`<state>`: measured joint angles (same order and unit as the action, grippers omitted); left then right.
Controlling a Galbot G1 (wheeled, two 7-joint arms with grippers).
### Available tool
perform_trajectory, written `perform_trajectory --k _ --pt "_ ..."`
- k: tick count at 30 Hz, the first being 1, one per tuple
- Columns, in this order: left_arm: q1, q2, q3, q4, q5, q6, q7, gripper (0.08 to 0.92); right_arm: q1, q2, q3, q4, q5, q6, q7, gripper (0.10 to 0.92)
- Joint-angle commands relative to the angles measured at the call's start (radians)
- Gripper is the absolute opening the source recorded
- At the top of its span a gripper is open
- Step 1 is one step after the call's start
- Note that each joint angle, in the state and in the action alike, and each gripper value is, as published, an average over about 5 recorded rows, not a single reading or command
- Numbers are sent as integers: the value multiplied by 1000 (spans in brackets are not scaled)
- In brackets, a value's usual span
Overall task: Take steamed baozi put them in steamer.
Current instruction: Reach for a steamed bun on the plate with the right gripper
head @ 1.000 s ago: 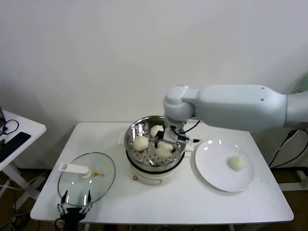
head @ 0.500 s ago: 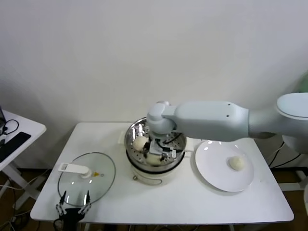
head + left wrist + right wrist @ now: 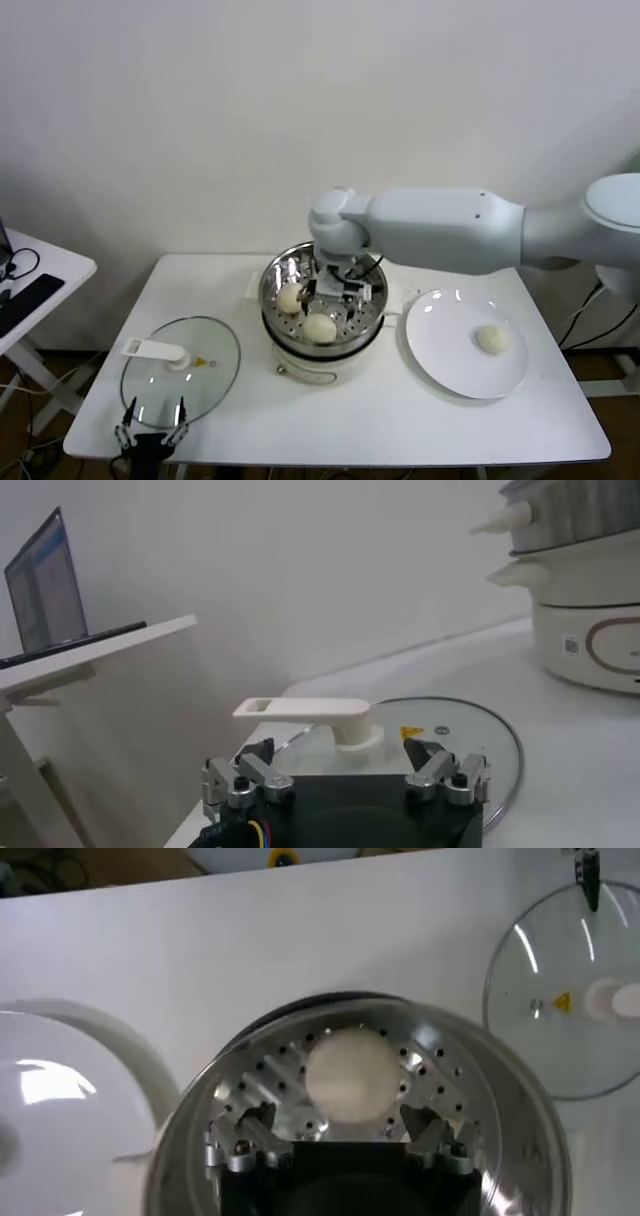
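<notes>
The steamer (image 3: 270, 283) stands mid-table on its cream pot base. Two baozi (image 3: 290, 297) show inside it, one at the left and one at the front (image 3: 320, 327); anything under the arm is hidden. A further baozi (image 3: 491, 338) lies on the white plate (image 3: 450, 355). My right gripper (image 3: 340, 285) hovers over the steamer's far middle. In the right wrist view it (image 3: 340, 1120) is open, with the front baozi (image 3: 348, 1073) lying free on the perforated floor (image 3: 455, 1083) beyond the fingertips. My left gripper (image 3: 150, 437) is parked, open and empty, at the table's front left.
A round glass lid (image 3: 180, 372) with a white handle (image 3: 310, 712) lies front left, just ahead of the left gripper (image 3: 345, 765). The pot base (image 3: 590, 630) shows beyond it. A side table (image 3: 30, 285) with a laptop stands at the far left.
My right gripper swung left into the steamer with a baozi, let it go at the front, then drew back. The left arm has not moved.
</notes>
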<state>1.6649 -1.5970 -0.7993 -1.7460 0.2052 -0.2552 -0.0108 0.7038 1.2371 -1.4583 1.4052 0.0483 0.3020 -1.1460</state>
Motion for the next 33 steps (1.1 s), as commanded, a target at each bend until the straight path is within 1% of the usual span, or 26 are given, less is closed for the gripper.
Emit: perform_trajectory --k 1,7,10,17,21,27,33 --pt "1 1 2 -2 1 1 0 823 243 -93 -177 -110 320 9 -98 823" --pt "1 0 6 -7 1 1 1 823 226 -201 -290 -235 421 -129 -60 823" --pt "1 0 4 -5 0 1 1 823 172 -265 -304 -270 440 -179 -40 823" --pt "-1 -2 4 2 0 -2 1 823 5 -402 -252 -324 315 -235 21 823" --pt "-4 -3 4 9 4 -1 1 823 -96 -453 -192 -351 251 -259 46 823" --pt "-4 -3 4 14 6 -2 1 823 -219 -481 -90 -415 169 -274 72 823" --pt "-2 0 2 17 11 -4 -1 823 -300 -476 -29 -464 132 -272 74 823"
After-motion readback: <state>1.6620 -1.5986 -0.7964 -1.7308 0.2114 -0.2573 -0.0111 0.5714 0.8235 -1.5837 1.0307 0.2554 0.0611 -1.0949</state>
